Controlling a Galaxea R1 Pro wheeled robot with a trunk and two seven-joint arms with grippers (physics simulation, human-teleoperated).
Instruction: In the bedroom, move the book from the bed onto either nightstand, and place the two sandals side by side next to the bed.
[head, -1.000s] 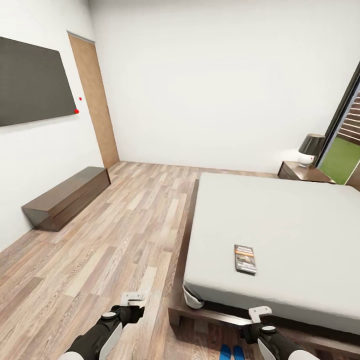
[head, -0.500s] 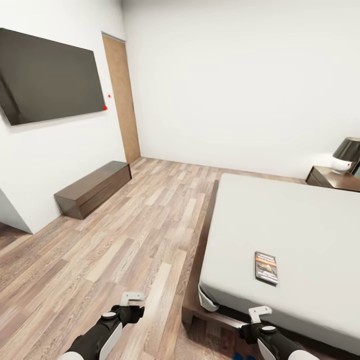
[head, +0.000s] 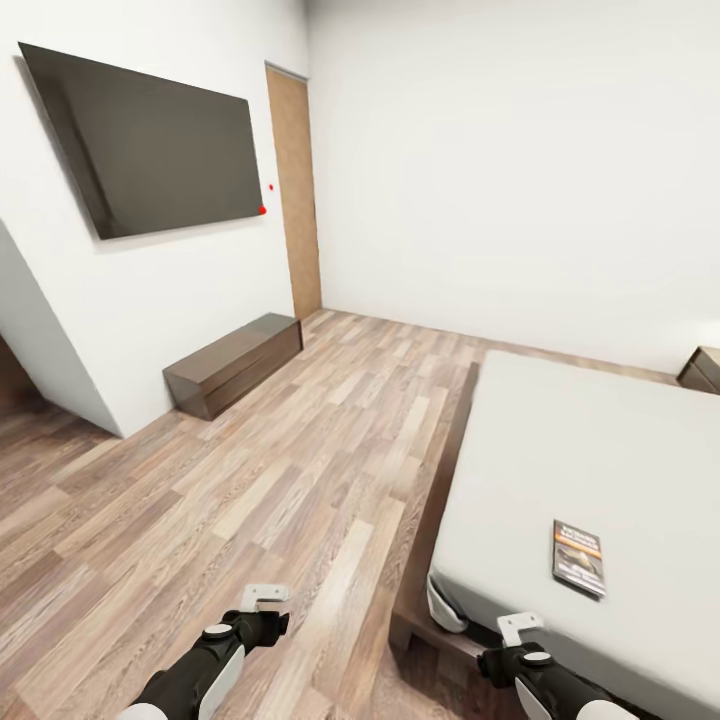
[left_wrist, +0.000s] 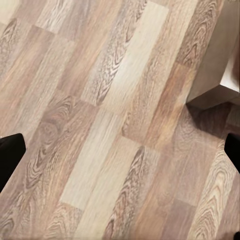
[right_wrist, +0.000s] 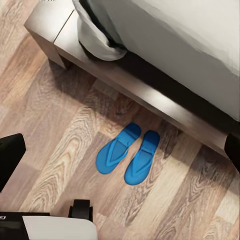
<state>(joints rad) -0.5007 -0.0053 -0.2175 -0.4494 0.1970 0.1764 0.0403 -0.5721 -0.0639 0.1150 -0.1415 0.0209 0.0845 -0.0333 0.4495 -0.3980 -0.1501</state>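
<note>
Both end effectors spread, empty. Sandals (right_wrist: 127, 154) paired beside bed (head: 600, 450): looks done. Book (head: 578, 557) on mattress, nightstand move left.

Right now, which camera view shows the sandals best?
The right wrist view: both sandals lie side by side on the floor next to the bed. The head view looks at the bed and book; the left wrist view at floor.

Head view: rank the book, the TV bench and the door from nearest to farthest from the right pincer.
1. The book, lying on the bed just beyond the right pincer.
2. The TV bench, across the floor against the left wall.
3. The door, in the far corner behind the bench.
</note>
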